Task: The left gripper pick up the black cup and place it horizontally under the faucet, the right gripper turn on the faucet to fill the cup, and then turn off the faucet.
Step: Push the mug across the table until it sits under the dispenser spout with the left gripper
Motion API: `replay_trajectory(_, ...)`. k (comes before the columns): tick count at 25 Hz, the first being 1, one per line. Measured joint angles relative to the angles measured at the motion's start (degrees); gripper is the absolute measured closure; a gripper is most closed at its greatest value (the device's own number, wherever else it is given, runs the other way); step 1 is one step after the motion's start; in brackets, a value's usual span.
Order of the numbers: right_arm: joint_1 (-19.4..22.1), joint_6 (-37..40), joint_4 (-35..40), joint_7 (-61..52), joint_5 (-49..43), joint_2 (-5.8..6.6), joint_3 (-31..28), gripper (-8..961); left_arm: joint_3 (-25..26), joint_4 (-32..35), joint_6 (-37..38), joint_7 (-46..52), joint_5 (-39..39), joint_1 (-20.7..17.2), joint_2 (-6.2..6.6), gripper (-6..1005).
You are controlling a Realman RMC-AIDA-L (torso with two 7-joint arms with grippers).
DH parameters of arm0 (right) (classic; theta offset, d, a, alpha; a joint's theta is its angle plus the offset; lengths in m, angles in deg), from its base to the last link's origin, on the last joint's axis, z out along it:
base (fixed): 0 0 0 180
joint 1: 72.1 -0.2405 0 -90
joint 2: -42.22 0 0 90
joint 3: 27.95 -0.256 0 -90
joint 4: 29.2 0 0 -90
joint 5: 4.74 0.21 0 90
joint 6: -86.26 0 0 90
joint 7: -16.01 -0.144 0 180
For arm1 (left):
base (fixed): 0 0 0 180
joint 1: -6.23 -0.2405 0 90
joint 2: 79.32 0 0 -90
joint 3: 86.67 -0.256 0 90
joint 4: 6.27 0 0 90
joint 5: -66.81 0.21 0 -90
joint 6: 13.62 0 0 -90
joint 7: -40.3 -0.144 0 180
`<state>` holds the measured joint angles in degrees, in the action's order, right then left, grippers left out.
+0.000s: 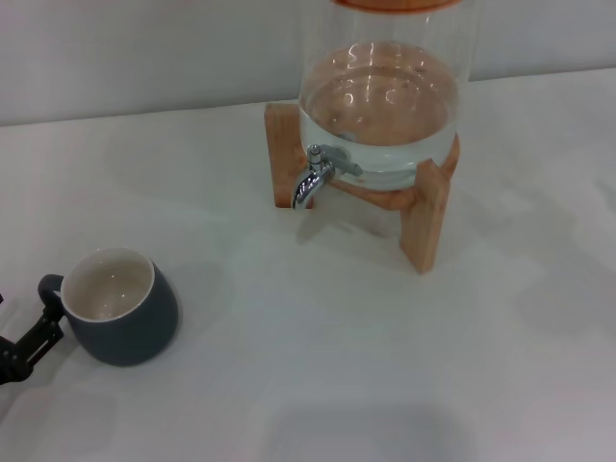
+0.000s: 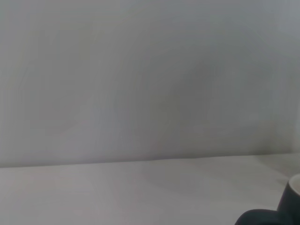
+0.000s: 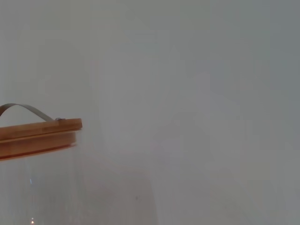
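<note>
The black cup (image 1: pixel 123 308) stands upright on the white table (image 1: pixel 318 337) at the front left, cream inside showing and its loop handle turned left. My left gripper (image 1: pixel 34 337) reaches in from the left edge and is at the cup's handle; only a black tip shows. A sliver of the cup shows in the left wrist view (image 2: pixel 291 201). The chrome faucet (image 1: pixel 316 173) points its spout down from the glass dispenser (image 1: pixel 385 106), well to the right of and beyond the cup. My right gripper is out of view.
The dispenser holds water and sits on a wooden stand (image 1: pixel 423 217) at the back centre. Its wooden lid (image 3: pixel 40 133) with a metal bail shows in the right wrist view. A grey wall (image 1: pixel 144 48) runs behind the table.
</note>
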<state>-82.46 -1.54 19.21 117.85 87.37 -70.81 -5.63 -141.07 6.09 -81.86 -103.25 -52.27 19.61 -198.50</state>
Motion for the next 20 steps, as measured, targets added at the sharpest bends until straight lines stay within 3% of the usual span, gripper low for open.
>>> replay_trajectory(20,-0.01,0.0,-0.22,0.12,0.0,0.0,-0.09,350,0.28,1.35,2.75,0.48,-0.44,2.07,-0.01,210)
